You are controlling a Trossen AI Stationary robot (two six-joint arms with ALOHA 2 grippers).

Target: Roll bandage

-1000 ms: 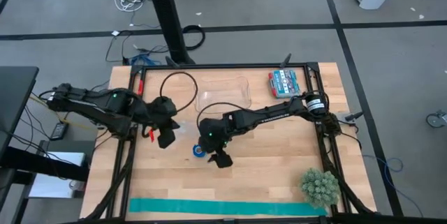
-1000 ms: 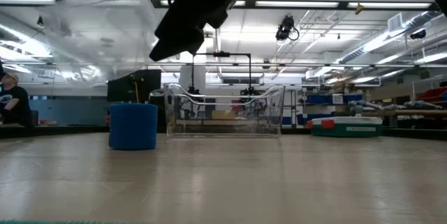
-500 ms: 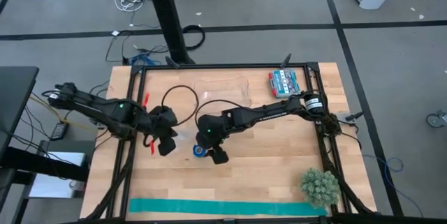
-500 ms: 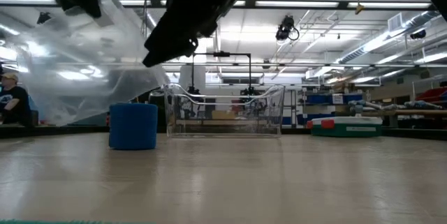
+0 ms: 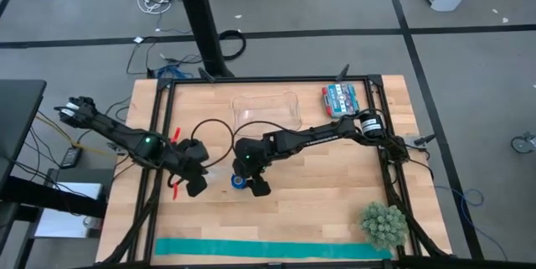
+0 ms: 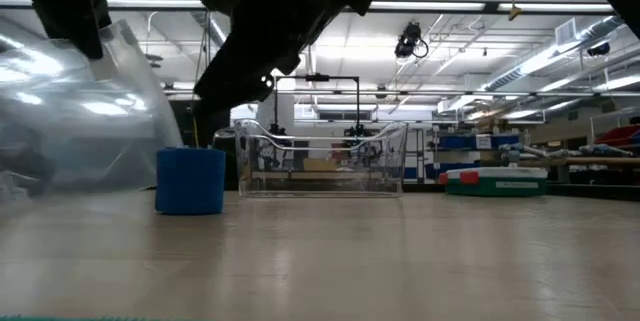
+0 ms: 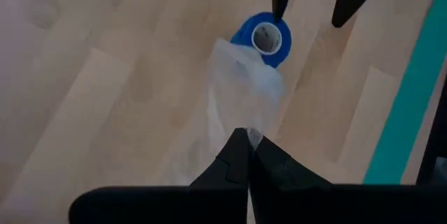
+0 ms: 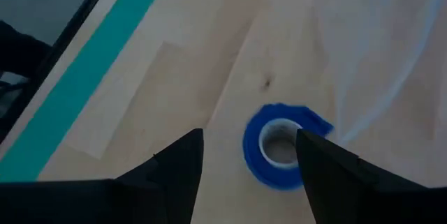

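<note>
Already the royal-blue elastic bandage (image 5: 239,181) was wound into a small upright cylinder, standing on end on the light wooden table (image 5: 335,168), a little left of the middle. From above its hollow core showed plainly in both wrist views, so the rolling itself looked finished.

Directly over the roll hung the right gripper (image 8: 244,161), its two dark fingers spread wide to either side of the blue cylinder and not touching it. Whether it was about to descend or was simply poised there could not be read from this one moment.

Beside it, the left gripper (image 7: 246,147) had its fingers pressed together on a thin sheet of clear plastic film, apparently a bag (image 7: 244,91) (its form was hard to make out). That film hung just beside the roll, its far edge overlapping the roll in the left wrist view; contact could not be judged.

My judgement was that what remained was handling rather than rolling, perhaps bagging the roll.

Behind stood a clear plastic tray (image 5: 268,110), and a long teal-green strip (image 5: 268,250) lay flat along the near edge, well apart and untouched.
</note>
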